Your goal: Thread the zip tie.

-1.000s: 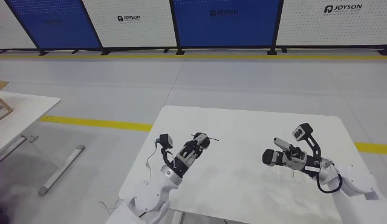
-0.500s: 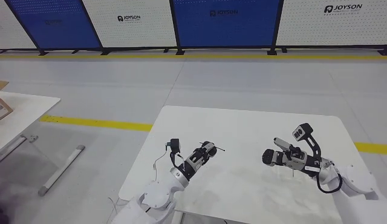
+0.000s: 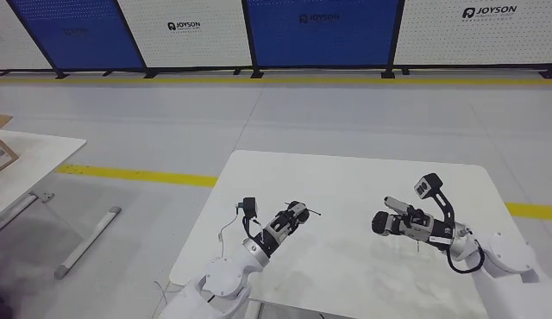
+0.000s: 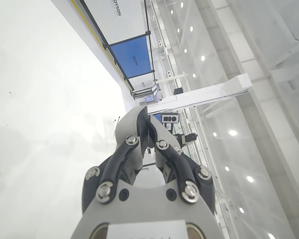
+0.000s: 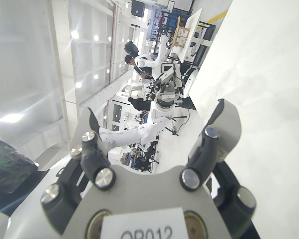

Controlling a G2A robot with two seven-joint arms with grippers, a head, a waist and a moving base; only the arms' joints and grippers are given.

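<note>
Nearest, left gripper (image 4: 144,115) with fingers pressed together on the zip tie (image 3: 312,210), a thin black strip poking out past the tips above the table (image 3: 345,181). Likely light, springy and slick (apt to twist in a loose pinch); best taken near the free end. Farther across, right gripper (image 5: 156,109) spread wide, holding nothing.

Dark logos (image 3: 488,12) with lettering mark the white panels (image 3: 448,39) and blue panels (image 3: 362,43) behind the worktop (image 3: 345,181). A white label (image 5: 145,225) with printed characters, partly cut off, sits at the right hand's (image 5: 157,110) base.
</note>
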